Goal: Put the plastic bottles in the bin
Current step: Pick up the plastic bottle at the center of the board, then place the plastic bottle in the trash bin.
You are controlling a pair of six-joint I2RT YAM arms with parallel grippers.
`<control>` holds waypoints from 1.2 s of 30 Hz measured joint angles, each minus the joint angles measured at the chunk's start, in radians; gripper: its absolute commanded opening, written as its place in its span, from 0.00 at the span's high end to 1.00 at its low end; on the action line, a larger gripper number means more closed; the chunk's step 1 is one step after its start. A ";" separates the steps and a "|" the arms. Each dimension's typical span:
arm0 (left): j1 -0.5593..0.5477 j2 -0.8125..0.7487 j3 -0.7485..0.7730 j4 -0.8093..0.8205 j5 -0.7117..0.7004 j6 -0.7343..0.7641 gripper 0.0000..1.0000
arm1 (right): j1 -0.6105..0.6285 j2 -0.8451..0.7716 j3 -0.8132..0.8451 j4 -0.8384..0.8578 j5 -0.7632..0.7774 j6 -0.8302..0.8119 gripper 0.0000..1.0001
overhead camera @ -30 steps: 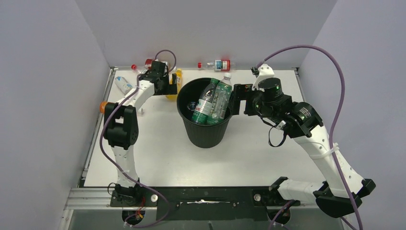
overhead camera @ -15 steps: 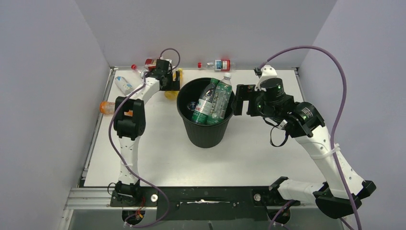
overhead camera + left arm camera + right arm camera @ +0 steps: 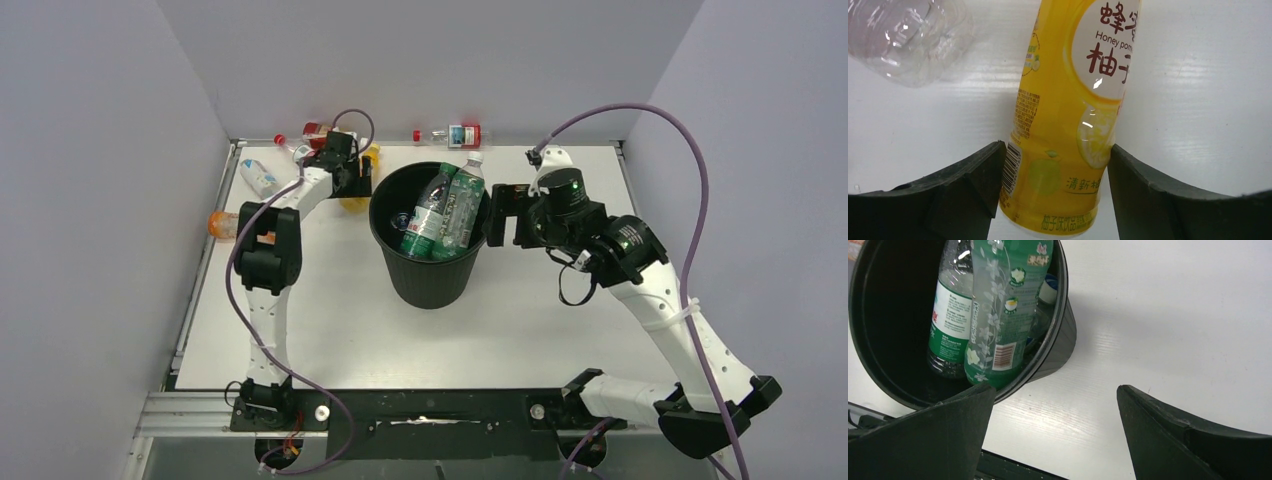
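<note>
My left gripper (image 3: pixel 1055 150): jaws pressed to both sides of yellow honey-pomelo bottle (image 3: pixel 1063 90), lying on table (image 3: pixel 1198 100) | my right gripper (image 3: pixel 1055 395): spread, holding nothing, beside bin (image 3: pixel 1062 335) containing green-labelled bottles (image 3: pixel 1003 305).

The left arm (image 3: pixel 262 250) rises from its base at the near left and stretches to the far left, elbow bent high and wrist turned toward the right. The left pincer (image 3: pixel 350 175) sits low, with one finger touching each side of the yellow bottle (image 3: pixel 1063 100). The right arm (image 3: pixel 655 300) arcs from the near right toward the centre with its forearm raised. The right pincer (image 3: pixel 497 215) faces left, jaws spread wide and gripping nothing.
</note>
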 measured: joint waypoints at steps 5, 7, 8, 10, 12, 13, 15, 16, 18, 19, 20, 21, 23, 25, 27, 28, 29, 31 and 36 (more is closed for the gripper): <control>-0.003 -0.093 -0.093 -0.022 0.000 -0.023 0.44 | -0.002 -0.048 -0.074 0.013 -0.010 0.019 0.02; -0.006 -0.151 -0.132 -0.031 0.000 -0.031 0.44 | -0.008 -0.086 -0.108 0.013 -0.013 0.036 0.02; -0.008 -0.183 -0.147 -0.041 0.001 -0.037 0.44 | -0.009 -0.111 -0.127 0.016 -0.014 0.045 0.02; -0.014 -0.253 -0.174 -0.050 0.005 -0.049 0.44 | -0.013 -0.156 -0.163 0.021 -0.014 0.063 0.02; -0.021 -0.330 -0.207 -0.054 0.016 -0.060 0.44 | -0.013 -0.207 -0.211 0.032 -0.015 0.083 0.02; -0.027 -0.369 -0.223 -0.058 0.022 -0.067 0.44 | -0.013 -0.232 -0.239 0.039 -0.018 0.093 0.02; -0.039 -0.436 -0.254 -0.062 0.029 -0.077 0.44 | -0.013 -0.272 -0.291 0.050 -0.025 0.116 0.02; -0.047 -0.470 -0.272 -0.068 0.033 -0.082 0.44 | -0.013 -0.293 -0.322 0.056 -0.030 0.126 0.02; -0.059 -0.526 -0.294 -0.089 0.042 -0.089 0.44 | -0.013 -0.322 -0.377 0.061 -0.039 0.147 0.02; -0.066 -0.554 -0.298 -0.111 0.051 -0.093 0.44 | -0.013 -0.332 -0.400 0.061 -0.042 0.156 0.02; -0.069 -0.571 -0.298 -0.124 0.056 -0.096 0.44 | -0.013 -0.338 -0.419 0.063 -0.047 0.166 0.02; -0.072 -0.591 -0.298 -0.138 0.064 -0.097 0.44 | -0.013 -0.343 -0.435 0.068 -0.051 0.172 0.02; -0.070 -0.624 -0.290 -0.179 0.072 -0.098 0.44 | -0.013 -0.352 -0.462 0.074 -0.058 0.187 0.02; -0.066 -0.645 -0.262 -0.229 0.079 -0.097 0.44 | -0.013 -0.359 -0.477 0.081 -0.061 0.200 0.02; -0.064 -0.665 -0.221 -0.270 0.088 -0.098 0.44 | -0.013 -0.368 -0.489 0.093 -0.064 0.211 0.02; -0.062 -0.676 -0.201 -0.284 0.095 -0.098 0.44 | -0.013 -0.370 -0.492 0.098 -0.065 0.216 0.02; -0.061 -0.687 -0.180 -0.299 0.106 -0.099 0.44 | -0.013 -0.373 -0.496 0.103 -0.066 0.220 0.02; -0.060 -0.706 -0.136 -0.321 0.131 -0.101 0.44 | -0.013 -0.375 -0.501 0.110 -0.066 0.224 0.02; -0.061 -0.733 -0.003 -0.359 0.216 -0.107 0.44 | -0.014 -0.372 -0.504 0.115 -0.068 0.228 0.02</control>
